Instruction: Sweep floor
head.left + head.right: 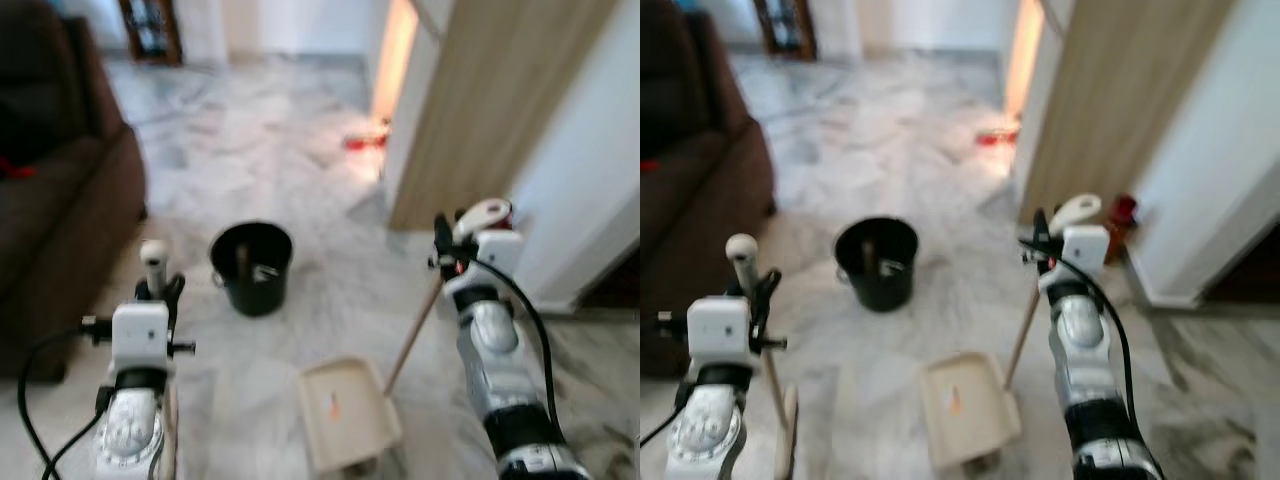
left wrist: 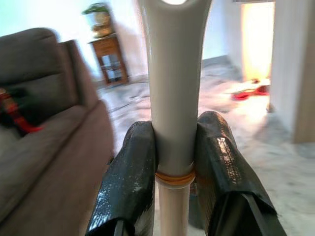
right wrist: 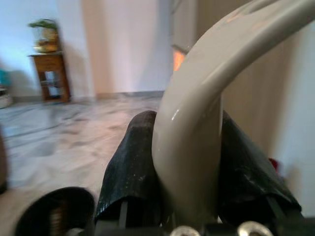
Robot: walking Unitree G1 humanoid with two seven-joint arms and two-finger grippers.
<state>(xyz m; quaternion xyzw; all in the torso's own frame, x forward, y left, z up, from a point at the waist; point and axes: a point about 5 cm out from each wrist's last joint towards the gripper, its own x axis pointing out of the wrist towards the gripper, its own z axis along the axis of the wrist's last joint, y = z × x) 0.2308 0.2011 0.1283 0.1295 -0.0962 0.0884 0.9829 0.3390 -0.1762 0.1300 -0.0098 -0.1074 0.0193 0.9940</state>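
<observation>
My left gripper (image 1: pixel 157 285) is shut on the cream broom handle (image 2: pixel 173 98), whose rounded top (image 1: pixel 154 252) stands just above the fingers (image 2: pixel 129 182). My right gripper (image 1: pixel 450 250) is shut on the curved cream grip of the dustpan handle (image 3: pixel 206 113). Its wooden stick (image 1: pixel 412 335) slants down to the beige dustpan (image 1: pixel 345 412) lying on the marble floor between my arms. A small orange scrap (image 1: pixel 334 405) lies in the pan.
A black bucket (image 1: pixel 251 266) stands on the floor ahead of the dustpan. A dark brown sofa (image 1: pixel 60 190) fills the left side. A wooden door panel (image 1: pixel 480 110) and white wall stand to the right. Red items (image 1: pixel 365 140) lie by the lit doorway.
</observation>
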